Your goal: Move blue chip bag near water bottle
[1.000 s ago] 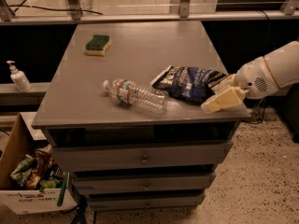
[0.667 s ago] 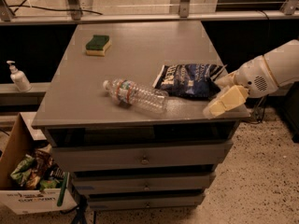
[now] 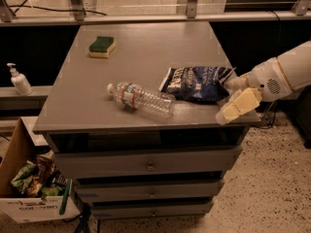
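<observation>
claw (image 3: 232, 95) just right of blue chip bag (image 3: 194, 83); box (image 3: 29, 210) holds snacks (image 3: 31, 178).

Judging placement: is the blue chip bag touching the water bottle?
Cannot tell: in the camera view the blue chip bag and water bottle outlines meet, without plain contact. The gripper hangs open beside the bag.

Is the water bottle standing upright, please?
No, the water bottle lies on its side beside the chip bag, with the open pincer at the bag's other end.
</observation>
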Available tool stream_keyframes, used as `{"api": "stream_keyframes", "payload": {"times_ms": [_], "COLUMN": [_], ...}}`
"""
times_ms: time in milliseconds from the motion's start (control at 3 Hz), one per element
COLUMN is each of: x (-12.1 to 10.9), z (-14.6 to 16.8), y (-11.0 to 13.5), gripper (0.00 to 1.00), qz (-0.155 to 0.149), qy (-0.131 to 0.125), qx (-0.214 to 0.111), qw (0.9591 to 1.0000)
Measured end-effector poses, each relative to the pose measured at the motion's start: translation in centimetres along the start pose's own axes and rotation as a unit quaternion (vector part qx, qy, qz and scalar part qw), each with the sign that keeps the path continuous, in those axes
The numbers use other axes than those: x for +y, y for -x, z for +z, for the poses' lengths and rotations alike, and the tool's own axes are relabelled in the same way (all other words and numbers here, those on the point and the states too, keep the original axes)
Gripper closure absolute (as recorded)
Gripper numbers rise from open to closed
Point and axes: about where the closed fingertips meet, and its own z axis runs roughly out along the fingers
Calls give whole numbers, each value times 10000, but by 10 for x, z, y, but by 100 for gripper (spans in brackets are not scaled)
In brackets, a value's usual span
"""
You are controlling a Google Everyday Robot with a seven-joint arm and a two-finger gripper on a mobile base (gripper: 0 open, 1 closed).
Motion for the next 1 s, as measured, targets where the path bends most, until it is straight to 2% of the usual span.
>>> {"api": "stream_keyframes", "payload": {"times_ms": [333,667,1000], "x": [0,-12,-31], "z": [-5,-28,-59], "y": [-2,-5,-9], "gripper": [0,0,0], "qz": [36,-44,-218], "qy": [-44,-380,-849], "qx": [-26,-362,-650], "qw": [10000,9986,9940]}}
